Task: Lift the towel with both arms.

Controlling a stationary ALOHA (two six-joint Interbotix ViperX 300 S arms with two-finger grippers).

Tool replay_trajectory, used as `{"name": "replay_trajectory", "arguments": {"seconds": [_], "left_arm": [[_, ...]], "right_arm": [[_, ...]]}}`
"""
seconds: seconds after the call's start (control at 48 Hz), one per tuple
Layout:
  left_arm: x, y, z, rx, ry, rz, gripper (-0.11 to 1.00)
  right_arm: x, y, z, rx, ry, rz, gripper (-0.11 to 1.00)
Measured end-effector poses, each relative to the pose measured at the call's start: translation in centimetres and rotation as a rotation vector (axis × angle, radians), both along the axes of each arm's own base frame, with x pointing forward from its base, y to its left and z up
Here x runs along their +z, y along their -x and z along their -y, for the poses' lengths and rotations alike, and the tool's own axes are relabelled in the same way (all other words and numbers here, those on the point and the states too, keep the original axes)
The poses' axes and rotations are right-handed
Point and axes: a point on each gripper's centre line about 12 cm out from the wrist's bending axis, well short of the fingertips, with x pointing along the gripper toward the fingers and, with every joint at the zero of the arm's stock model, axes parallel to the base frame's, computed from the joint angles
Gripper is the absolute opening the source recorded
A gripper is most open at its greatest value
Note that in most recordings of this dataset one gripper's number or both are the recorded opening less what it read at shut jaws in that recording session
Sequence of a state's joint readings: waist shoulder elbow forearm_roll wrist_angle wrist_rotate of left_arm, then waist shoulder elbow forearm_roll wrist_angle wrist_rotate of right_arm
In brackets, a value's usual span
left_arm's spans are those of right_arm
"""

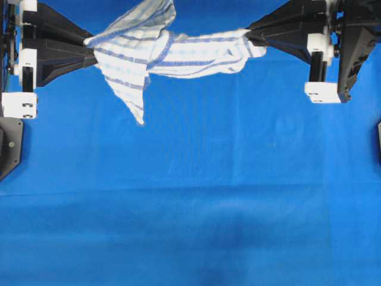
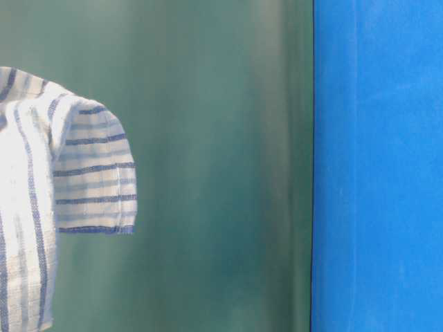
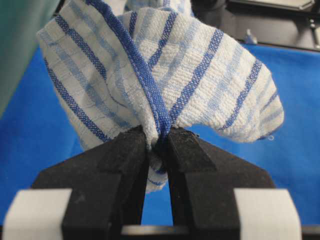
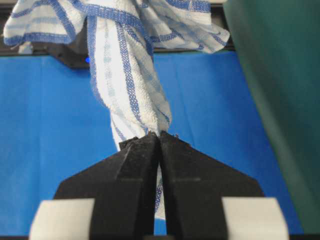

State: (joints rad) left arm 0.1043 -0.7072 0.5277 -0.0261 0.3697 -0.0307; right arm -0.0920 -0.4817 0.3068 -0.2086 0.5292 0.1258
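From overhead, the towel point(image 1: 159, 52) hung stretched between my two grippers near the top edge of the view, its long axis running left to right above the blue tablecloth point(image 1: 190, 208). My left gripper point(image 1: 89, 43) pinched one end and my right gripper point(image 1: 249, 36) pinched the other, both closed tight on the cloth. The span between them was twisted into a rope-like band, one loose flap rose past the top edge, and a pointed corner drooped down on the left side. At table level, only a part of the towel point(image 2: 76, 180) showed at the left edge, a rounded fold hanging clear in front of a blurred green backdrop, with the blue cloth filling the right of the picture; neither of my grippers appeared there. Through my left wrist camera, my left gripper point(image 3: 159, 145) had its black fingers point(image 3: 120, 165) nearly together, a bunched dark-blue hem caught between the tips, and the towel point(image 3: 200, 85) fanned upward and outward in soft wrinkled lobes, white with blue stripes. Through my right wrist camera, my right gripper point(image 4: 159, 136) was clamped shut on a narrow twisted strand of the towel point(image 4: 127, 85), which ran away from the tips and spread out wider at the top.
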Motion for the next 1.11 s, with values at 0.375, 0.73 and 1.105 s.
{"name": "replay_trajectory", "arguments": {"seconds": [0.375, 0.73, 1.105], "left_arm": [[0.2, 0.0, 0.0, 0.002, 0.004, 0.016, 0.83], [-1.6, 0.0, 0.2, -0.007, 0.003, -0.024, 0.9], [-10.7, -2.0, 1.5, -0.057, 0.013, -0.182, 0.9]], "right_arm": [[0.2, 0.1, 0.0, -0.003, -0.004, 0.006, 0.67], [-1.1, 0.1, 0.1, -0.009, -0.012, -0.023, 0.63], [-8.1, -0.8, -0.8, 0.017, -0.056, -0.131, 0.63]]}}
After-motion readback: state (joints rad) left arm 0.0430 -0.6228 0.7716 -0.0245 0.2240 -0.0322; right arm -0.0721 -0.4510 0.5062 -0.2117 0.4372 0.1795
